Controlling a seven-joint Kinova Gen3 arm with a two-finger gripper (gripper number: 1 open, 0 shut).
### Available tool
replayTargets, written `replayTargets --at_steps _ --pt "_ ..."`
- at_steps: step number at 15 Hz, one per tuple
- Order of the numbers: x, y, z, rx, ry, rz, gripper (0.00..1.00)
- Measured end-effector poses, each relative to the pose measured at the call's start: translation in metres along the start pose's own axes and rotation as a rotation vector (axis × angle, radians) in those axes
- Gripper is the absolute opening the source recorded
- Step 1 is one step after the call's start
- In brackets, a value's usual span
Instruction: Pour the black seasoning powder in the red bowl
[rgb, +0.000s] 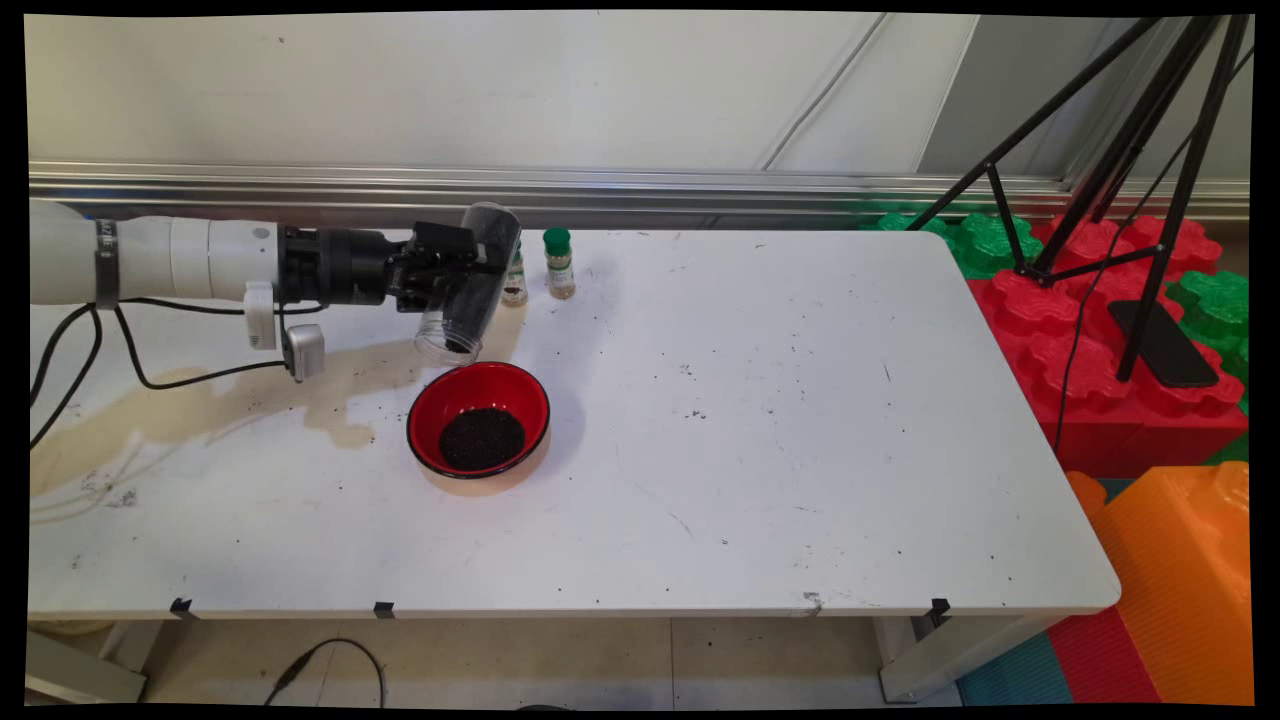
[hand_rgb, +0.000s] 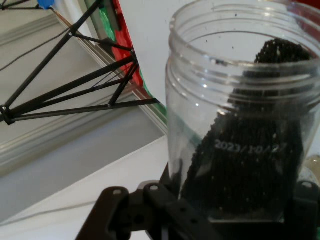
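Black claw (rgb: 462, 272) is clamping a clear plastic jar (rgb: 470, 290), tilting its mouth down just above the red bowl (rgb: 478, 418) at the tabletop's (rgb: 760, 440) nine o'clock side. Hand view is showing black granules (hand_rgb: 250, 165) and a printed date inside; main view is showing granules covering the bottom of the bowl and two spice bottles (rgb: 558, 263) behind.

We see the end effector (rgb: 462, 272) over the desk (rgb: 760, 420), closed around a jar (rgb: 470, 285) that tilts mouth-down just above the bowl (rgb: 478, 418). The bowl sits on the desk below and in front of the end effector, with grains (rgb: 482, 438) in it. Two small bottles (rgb: 558, 263) stand just behind the jar, and a tripod (rgb: 1120, 140) stands well off beyond the desk.
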Motion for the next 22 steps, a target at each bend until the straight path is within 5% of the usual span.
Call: replayTargets --at_steps 22 --pt "0.010 -0.012 0.000 0.055 0.012 0.231 0.00"
